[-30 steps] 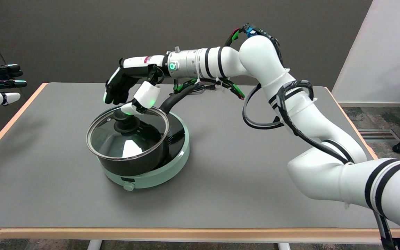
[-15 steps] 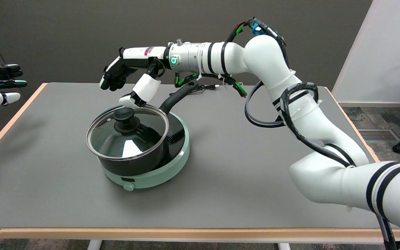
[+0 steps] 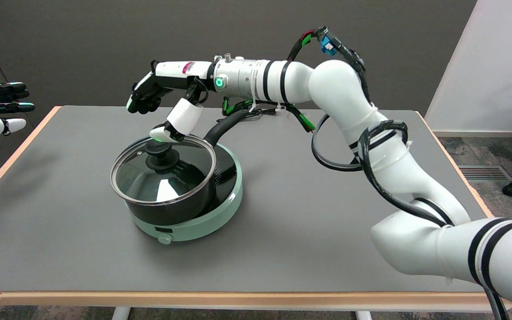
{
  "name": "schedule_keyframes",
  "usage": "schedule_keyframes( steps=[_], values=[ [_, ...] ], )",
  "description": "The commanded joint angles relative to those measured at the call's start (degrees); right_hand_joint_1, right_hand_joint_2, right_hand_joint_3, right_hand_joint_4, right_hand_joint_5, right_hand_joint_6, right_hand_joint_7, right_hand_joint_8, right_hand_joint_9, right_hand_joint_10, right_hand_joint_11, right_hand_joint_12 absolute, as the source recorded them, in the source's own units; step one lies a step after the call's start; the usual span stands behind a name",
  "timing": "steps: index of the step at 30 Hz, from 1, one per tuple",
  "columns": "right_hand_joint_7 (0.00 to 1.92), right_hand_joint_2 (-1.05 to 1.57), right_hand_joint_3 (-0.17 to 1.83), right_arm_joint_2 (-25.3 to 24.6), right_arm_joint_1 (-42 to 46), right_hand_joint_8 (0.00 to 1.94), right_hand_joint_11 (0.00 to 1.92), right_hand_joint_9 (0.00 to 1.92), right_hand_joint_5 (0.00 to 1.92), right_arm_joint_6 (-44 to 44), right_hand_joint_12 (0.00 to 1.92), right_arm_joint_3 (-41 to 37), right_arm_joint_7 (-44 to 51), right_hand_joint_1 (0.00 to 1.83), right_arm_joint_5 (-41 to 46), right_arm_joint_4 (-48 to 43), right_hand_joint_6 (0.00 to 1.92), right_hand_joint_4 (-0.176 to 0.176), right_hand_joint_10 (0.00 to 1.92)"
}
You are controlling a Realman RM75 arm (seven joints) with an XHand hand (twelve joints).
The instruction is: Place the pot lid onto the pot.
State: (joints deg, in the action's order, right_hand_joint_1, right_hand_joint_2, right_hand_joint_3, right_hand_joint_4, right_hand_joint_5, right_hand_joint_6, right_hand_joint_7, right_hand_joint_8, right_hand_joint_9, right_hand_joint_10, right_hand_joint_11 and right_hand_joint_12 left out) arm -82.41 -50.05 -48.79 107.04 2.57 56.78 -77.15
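The right black-and-white hand (image 3: 162, 104) is hovering above the far side of the pot, holding nothing, its fingers spread apart; the dark fingers (image 3: 139, 98) are pointing left and slightly down, while the white thumb (image 3: 170, 128) is hanging lower, its tip just above the lid's knob, and whether it is touching cannot be told. Below it, the round glass pot lid with a metal rim and black knob (image 3: 163, 173) is sitting on the black long-handled pot (image 3: 185, 202), covering its opening. The pot is resting on a pale green round hotplate with a front dial (image 3: 202, 222), which is standing left of centre on the grey surface with a light wooden edge (image 3: 305, 231).
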Motion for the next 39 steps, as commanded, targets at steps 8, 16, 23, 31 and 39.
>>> schedule_keyframes(
  steps=[8,16,23,31,39],
  values=[
    [0.63,0.46,1.01,-1.57,6.48,0.25,0.08,0.50,0.56,6.66,0.49,1.62,-3.35,0.94,-10.08,-4.76,0.25,-0.026,0.47],
    [0.63,0.46,1.01,-2.58,9.71,0.24,0.08,0.51,0.56,6.10,0.49,1.70,-6.63,0.94,-17.11,-10.53,0.25,-0.026,0.47],
    [0.64,0.46,1.01,-3.27,12.47,0.24,0.08,0.52,0.56,5.04,0.49,1.78,-9.80,0.94,-22.37,-15.09,0.25,-0.026,0.48],
    [0.63,0.49,1.03,-3.94,14.01,0.27,0.07,0.50,0.55,4.50,0.53,1.86,-10.30,0.87,-23.91,-17.22,0.28,-0.023,0.51],
    [0.63,0.49,1.03,-4.15,14.52,0.27,0.07,0.51,0.55,4.88,0.53,1.86,-10.30,0.87,-23.91,-16.41,0.28,-0.021,0.52]
  ],
)
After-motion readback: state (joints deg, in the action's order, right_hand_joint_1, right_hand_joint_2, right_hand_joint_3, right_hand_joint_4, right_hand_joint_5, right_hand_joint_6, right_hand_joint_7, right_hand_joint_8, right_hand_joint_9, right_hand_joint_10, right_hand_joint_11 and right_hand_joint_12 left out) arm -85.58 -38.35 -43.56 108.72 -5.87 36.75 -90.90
